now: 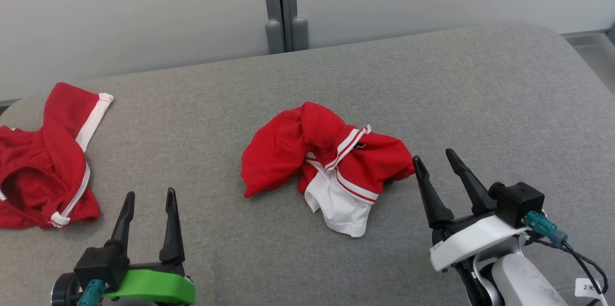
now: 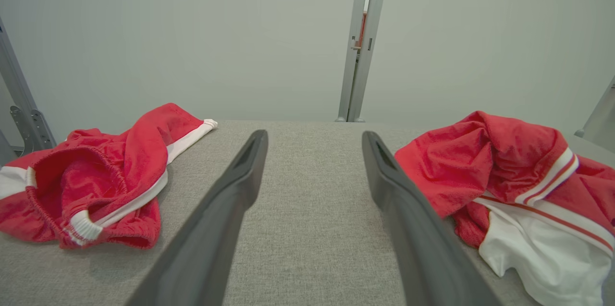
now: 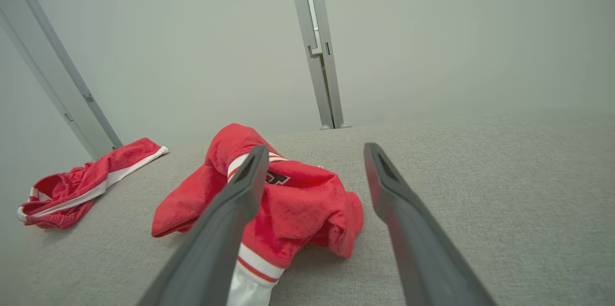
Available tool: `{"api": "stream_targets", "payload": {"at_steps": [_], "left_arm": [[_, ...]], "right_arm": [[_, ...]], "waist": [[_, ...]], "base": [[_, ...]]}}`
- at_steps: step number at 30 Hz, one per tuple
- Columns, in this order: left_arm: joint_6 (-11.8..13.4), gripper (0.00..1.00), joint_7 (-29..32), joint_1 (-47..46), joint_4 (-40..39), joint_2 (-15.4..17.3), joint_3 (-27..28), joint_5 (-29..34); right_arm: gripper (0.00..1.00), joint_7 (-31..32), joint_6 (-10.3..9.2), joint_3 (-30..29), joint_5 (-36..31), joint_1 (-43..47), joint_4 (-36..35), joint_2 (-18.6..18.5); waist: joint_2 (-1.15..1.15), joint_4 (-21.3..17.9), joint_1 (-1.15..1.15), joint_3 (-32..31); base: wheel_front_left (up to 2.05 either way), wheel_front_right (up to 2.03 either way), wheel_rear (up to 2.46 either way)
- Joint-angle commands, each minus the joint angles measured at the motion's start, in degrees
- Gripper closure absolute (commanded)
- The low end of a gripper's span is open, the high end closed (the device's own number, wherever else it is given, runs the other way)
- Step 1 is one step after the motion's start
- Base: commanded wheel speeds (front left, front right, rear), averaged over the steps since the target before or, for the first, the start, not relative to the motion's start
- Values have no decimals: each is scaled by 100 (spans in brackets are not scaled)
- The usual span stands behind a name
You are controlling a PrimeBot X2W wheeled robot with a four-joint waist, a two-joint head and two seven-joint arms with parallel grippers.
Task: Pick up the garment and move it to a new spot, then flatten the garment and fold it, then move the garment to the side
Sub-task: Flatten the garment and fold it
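A crumpled red and white garment point(image 1: 326, 162) lies in a heap at the middle of the grey surface; it sits at the right in the left wrist view point(image 2: 509, 176) and at the centre in the right wrist view point(image 3: 283, 200). My right gripper point(image 1: 436, 161) stands open just right of the heap, its left fingertip close to the red cloth's edge, nothing between its fingers. My left gripper point(image 1: 150, 197) is open at the lower left, apart from both heaps, with bare grey surface between its fingers point(image 2: 230, 200).
A second red and white garment point(image 1: 45, 162) lies bunched at the surface's far left edge. The grey padded surface point(image 1: 480, 104) has rounded corners; a pale wall with a grey post point(image 1: 283, 8) stands behind it. A cable point(image 1: 576, 258) hangs at my right wrist.
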Motion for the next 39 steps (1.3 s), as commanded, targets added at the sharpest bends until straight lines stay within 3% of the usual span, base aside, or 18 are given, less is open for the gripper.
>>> {"api": "stream_targets", "payload": {"at_steps": [1, 7, 14, 32, 34, 35, 39], "left_arm": [[-42, 0, -3, -17, 36, -24, 8, 52], [-129, 0, -4, -76, 137, -75, -26, 97], [-183, 0, -3, -153, 233, -109, -111, 90], [-175, 0, -3, -309, 350, -125, -256, -69], [-163, 0, -3, -299, 356, -125, -274, -77], [-161, 0, -3, -285, 361, -125, -283, -80], [-147, 0, -3, -213, 387, -125, -307, -87]], "right_arm": [[0, -17, 0, 41, 95, -56, 57, 0], [0, 5, 0, 561, 656, -405, 409, -22], [0, 736, 0, 1266, 1396, -915, 1151, -177], [0, 492, 0, 932, 2338, -1740, 2278, -100], [63, 374, 0, 850, 2373, -1787, 2269, -127], [100, 319, 0, 795, 2392, -1788, 2240, -132], [100, 225, 0, 661, 2444, -1716, 1984, -209]], "waist": [[0, 50, 0, -6], [0, 248, 0, -9], [0, 657, 0, 9], [0, 1573, 0, 158], [0, 1654, 0, 147], [0, 1696, 0, 137], [0, 1802, 0, 96]], "base": [[0, 0, 0], [0, 0, 0], [0, 0, 0], [0, 0, 0], [0, 0, 0], [0, 0, 0], [0, 0, 0]]}}
